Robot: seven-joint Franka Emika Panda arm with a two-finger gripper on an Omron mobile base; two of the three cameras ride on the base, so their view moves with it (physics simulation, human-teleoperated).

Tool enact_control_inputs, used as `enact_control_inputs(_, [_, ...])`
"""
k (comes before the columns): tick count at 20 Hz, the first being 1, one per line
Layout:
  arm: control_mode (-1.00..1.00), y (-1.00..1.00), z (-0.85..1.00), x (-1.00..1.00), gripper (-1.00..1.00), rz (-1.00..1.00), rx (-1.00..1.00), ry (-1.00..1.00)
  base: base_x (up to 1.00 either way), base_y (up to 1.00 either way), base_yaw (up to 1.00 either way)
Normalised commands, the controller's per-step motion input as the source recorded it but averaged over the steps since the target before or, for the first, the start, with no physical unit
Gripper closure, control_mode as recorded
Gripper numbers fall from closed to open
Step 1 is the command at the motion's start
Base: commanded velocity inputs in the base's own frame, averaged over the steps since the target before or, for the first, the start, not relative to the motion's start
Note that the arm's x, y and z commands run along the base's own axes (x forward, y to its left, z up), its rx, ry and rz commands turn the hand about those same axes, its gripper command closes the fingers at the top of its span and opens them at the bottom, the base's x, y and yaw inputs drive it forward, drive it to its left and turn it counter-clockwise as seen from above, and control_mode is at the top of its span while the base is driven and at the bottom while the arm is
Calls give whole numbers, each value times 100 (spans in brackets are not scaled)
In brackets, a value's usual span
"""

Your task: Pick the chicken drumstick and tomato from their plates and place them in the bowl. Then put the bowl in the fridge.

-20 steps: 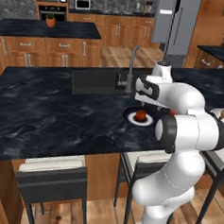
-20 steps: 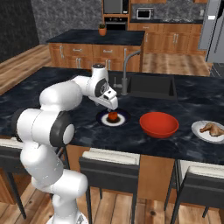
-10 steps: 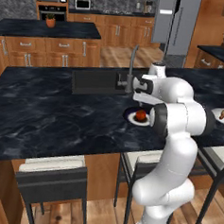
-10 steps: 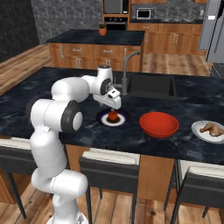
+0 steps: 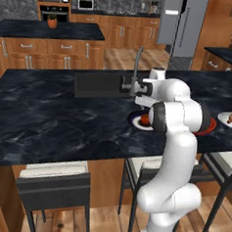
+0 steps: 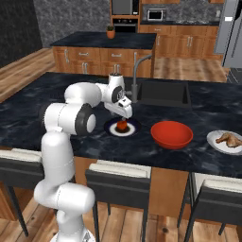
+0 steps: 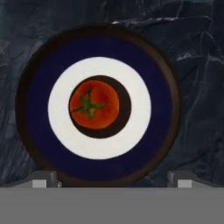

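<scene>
My pincer (image 6: 124, 112) spread wide, grasping nothing, above one round red tomato (image 7: 94, 104) centred on navy-rimmed white-ringed plate (image 7: 35, 78); one shallow red bowl (image 6: 171, 133) near.

You are looking straight down on the tomato (image 7: 94, 105), which sits at the dark centre of the navy-rimmed plate (image 7: 35, 105) on the dark marbled counter (image 7: 197, 52). Your two fingertips (image 7: 44, 179) stand wide apart at the plate's edge.

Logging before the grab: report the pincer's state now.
Pincer: open, holding nothing, poised directly above the tomato on the navy-rimmed plate.
</scene>
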Motion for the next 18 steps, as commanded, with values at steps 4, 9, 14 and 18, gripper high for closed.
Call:
enact_control_inputs(4, [-100,0,-22,40,-100,-6,0,15,0,0,0])
enact_control_inputs(9, [-100,0,-25,32,-100,-1,1,21,0,0,0])
enact_control_inputs(14, [-100,-1,-25,37,-100,0,0,7,0,0,0])
enact_control_inputs(18, [-100,-11,-20,28,-100,0,0,5,0,0,0])
